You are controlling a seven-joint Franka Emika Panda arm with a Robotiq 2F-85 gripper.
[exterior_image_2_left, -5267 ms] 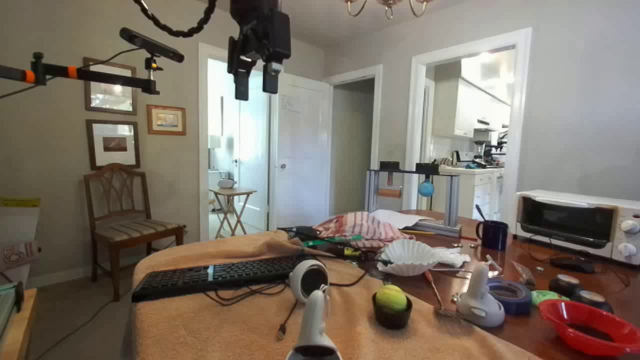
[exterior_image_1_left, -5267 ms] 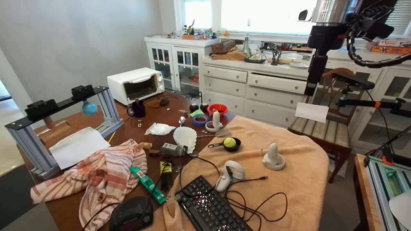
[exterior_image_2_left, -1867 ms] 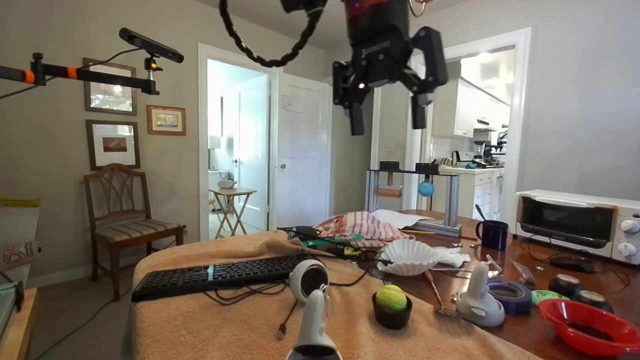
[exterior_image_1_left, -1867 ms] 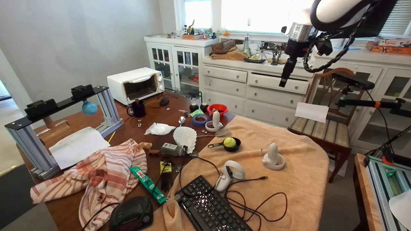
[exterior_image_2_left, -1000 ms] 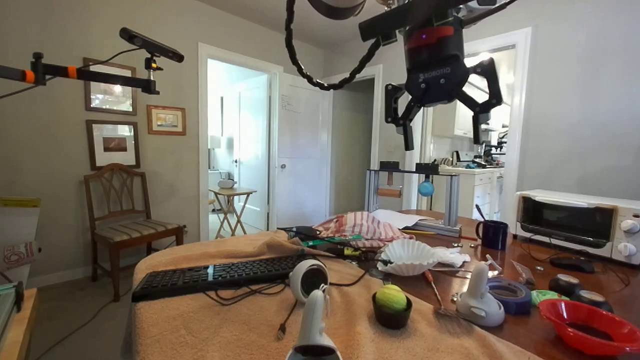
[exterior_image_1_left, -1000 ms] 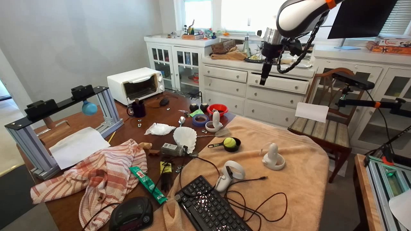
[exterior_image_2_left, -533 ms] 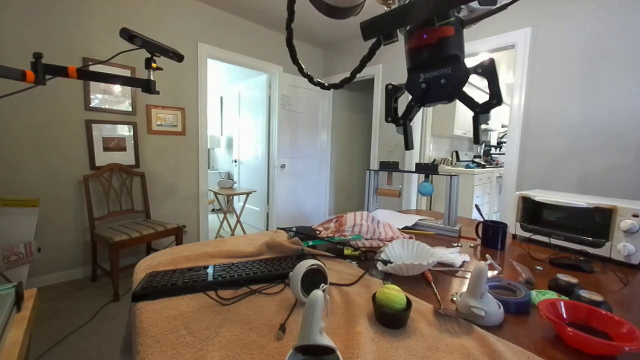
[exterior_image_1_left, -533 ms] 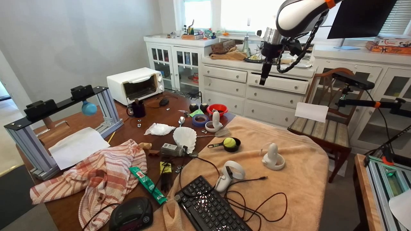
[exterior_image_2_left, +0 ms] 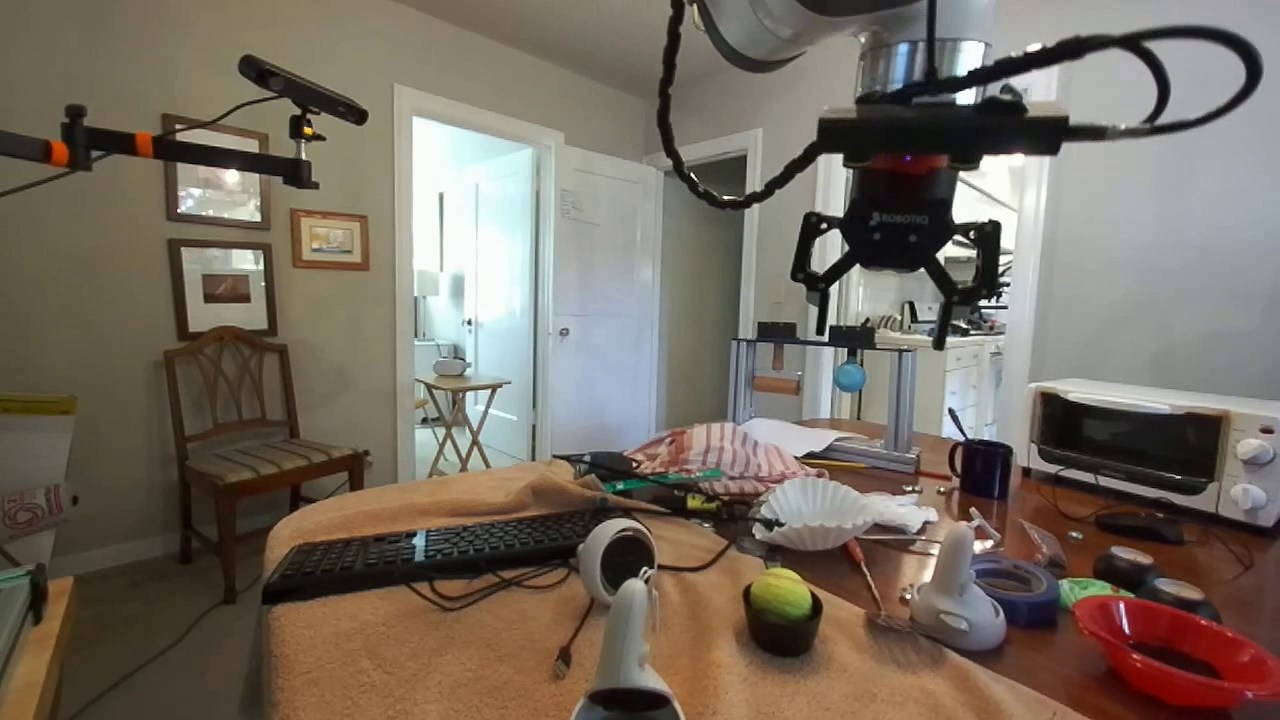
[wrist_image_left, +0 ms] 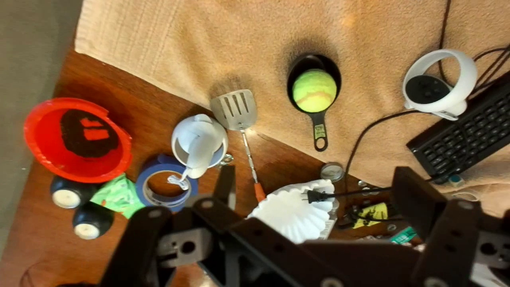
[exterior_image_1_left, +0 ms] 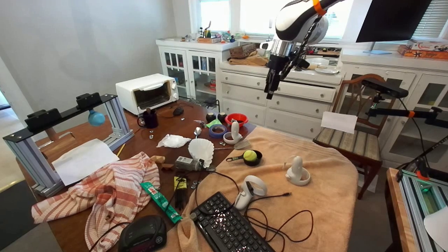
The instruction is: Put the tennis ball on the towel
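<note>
Where the tennis ball rests: inside the black handled cup, which stands on the peach towel.
Gripper: spread wide apart, suspended well above the wooden table.

The arm points its spread jaws downward.

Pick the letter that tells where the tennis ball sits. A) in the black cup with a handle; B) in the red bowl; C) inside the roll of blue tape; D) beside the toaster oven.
A: the wrist view shows the tennis ball inside the black cup, whose handle reaches out across the tan towel.
</note>
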